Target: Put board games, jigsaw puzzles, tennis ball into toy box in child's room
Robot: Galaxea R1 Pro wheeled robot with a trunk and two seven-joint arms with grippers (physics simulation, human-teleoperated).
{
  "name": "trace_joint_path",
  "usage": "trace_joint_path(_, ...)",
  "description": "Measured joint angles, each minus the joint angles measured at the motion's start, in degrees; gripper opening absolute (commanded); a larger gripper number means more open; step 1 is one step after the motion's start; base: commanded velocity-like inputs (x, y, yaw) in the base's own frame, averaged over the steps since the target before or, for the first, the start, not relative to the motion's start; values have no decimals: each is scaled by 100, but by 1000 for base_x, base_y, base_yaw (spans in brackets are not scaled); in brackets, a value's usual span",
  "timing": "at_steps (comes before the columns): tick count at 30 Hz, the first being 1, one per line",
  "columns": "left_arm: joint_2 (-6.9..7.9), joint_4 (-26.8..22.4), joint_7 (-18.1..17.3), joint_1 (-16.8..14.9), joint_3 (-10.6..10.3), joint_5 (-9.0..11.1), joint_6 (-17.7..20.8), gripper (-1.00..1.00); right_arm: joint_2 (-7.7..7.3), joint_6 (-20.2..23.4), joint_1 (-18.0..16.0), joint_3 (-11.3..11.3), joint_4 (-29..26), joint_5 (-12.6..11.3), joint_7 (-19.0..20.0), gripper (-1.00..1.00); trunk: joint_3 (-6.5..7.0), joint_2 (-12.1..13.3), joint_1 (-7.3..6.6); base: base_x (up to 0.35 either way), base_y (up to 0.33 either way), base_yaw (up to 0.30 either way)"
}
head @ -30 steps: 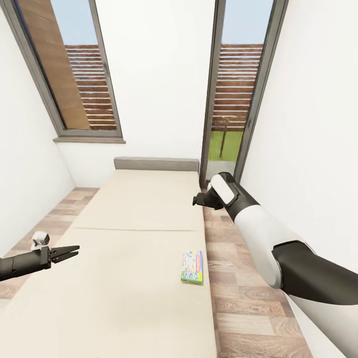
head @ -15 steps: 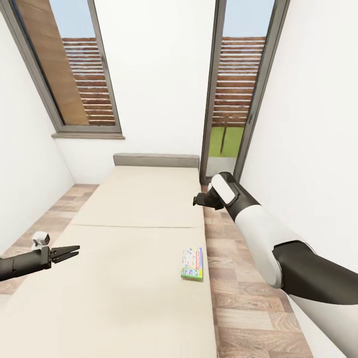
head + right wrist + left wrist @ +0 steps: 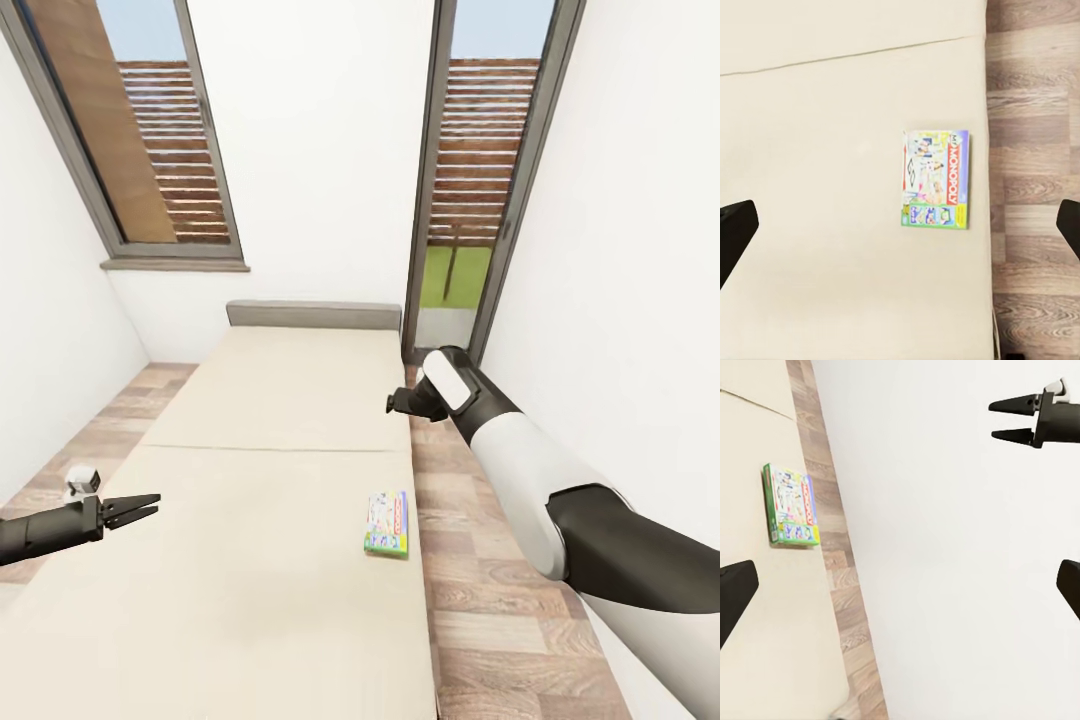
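Note:
One board game [image 3: 387,523], a green-edged box with red Monopoly lettering, lies flat on the beige bed [image 3: 270,420] near its right edge. It also appears under the right wrist camera as the board game [image 3: 936,189] and in the left wrist view as the board game [image 3: 790,504]. My right gripper [image 3: 392,403] hovers open above the bed's right edge, beyond the game, its fingers [image 3: 1016,420] apart. Over the bed's left side, my left gripper [image 3: 143,508] is open and empty. The table, toy box, jigsaw puzzles and tennis ball are out of view.
The bed runs to a grey headboard [image 3: 312,315] at the far wall between two tall windows [image 3: 150,140]. Strips of wood floor [image 3: 480,560] lie on both sides. A white wall [image 3: 620,300] stands close on the right.
The whole picture has shifted a little, so the camera moved; the headboard sits higher in view. Both arms hold their pose and the game lies where it was.

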Motion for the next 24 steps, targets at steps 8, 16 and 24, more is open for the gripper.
trace_joint_path(8,3,1,0,0,-5,-8,-8,100,1,13,-15,1,-6,2,-1,100,-76,0,0,0,0,0)
trace_joint_path(16,-2,3,1,0,-2,-9,-9,100,-5,38,-17,1,-8,7,7,100,-152,0,0,0,0,0)
trace_joint_path(24,1,2,1,0,-4,-10,-9,100,-12,32,-26,1,-29,9,7,100,-228,0,0,0,0,0)
